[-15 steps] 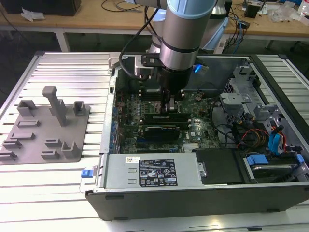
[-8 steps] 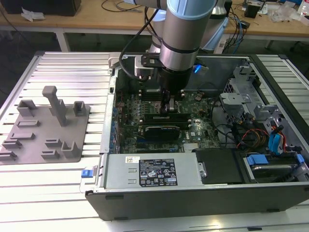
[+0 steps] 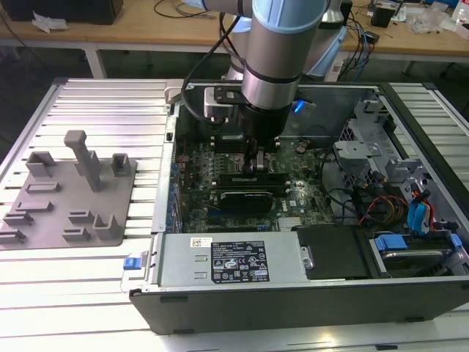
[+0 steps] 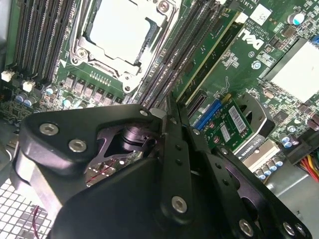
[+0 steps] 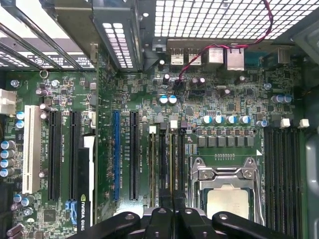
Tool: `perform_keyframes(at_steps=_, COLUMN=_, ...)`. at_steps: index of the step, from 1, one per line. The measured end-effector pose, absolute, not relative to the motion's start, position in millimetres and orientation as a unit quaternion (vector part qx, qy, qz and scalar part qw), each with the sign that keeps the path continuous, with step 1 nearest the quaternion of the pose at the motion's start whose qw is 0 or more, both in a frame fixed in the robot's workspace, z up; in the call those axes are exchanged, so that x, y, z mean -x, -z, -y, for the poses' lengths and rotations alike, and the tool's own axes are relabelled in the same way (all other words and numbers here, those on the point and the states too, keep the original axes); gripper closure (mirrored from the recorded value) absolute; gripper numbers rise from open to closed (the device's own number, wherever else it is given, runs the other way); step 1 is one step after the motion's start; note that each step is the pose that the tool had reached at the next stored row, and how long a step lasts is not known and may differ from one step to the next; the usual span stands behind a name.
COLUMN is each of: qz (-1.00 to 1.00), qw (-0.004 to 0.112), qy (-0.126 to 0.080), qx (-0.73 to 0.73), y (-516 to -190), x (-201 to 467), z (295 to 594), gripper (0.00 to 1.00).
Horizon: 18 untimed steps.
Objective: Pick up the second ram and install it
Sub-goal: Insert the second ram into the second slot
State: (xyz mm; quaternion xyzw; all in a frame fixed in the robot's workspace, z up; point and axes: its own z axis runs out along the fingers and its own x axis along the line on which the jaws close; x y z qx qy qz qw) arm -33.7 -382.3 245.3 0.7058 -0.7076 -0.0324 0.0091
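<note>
Second ram (image 5: 172, 162) stands edge-on in a memory slot btw CPU socket (image 5: 227, 199) and another seated stick (image 5: 152, 164). One end is hidden under gripper (image 5: 172, 201); can't tell if gripper is clamped on it. Graphics card (image 3: 249, 196) lies just beside. Arm (image 3: 282, 44) points straight down into PC case (image 3: 293, 293).

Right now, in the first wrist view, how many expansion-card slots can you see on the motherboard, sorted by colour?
White expansion-card slot: 1
Black expansion-card slots: 3
Blue expansion-card slot: 1
Total: 5
</note>
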Motion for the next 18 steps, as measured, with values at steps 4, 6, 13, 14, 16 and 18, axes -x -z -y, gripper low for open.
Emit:
perform_keyframes(at_steps=4, qz=0.708, qw=0.009, qy=0.033, qx=-0.706, y=-244.1, x=34.0, z=380.6, gripper=0.91)
perform_keyframes(at_steps=6, qz=0.708, qw=0.009, qy=0.033, qx=-0.706, y=-243.0, x=34.3, z=380.2, gripper=0.91)
perform_keyframes(at_steps=13, qz=0.708, qw=0.009, qy=0.033, qx=-0.706, y=-238.6, x=34.8, z=379.0, gripper=0.91)
perform_keyframes(at_steps=14, qz=0.708, qw=0.009, qy=0.033, qx=-0.706, y=-238.4, x=34.8, z=379.0, gripper=0.91)
perform_keyframes(at_steps=16, qz=0.708, qw=0.009, qy=0.033, qx=-0.706, y=-238.2, x=34.8, z=378.8, gripper=0.91)
perform_keyframes(at_steps=18, qz=0.707, qw=0.008, qy=0.033, qx=-0.706, y=-238.1, x=34.8, z=378.8, gripper=0.91)
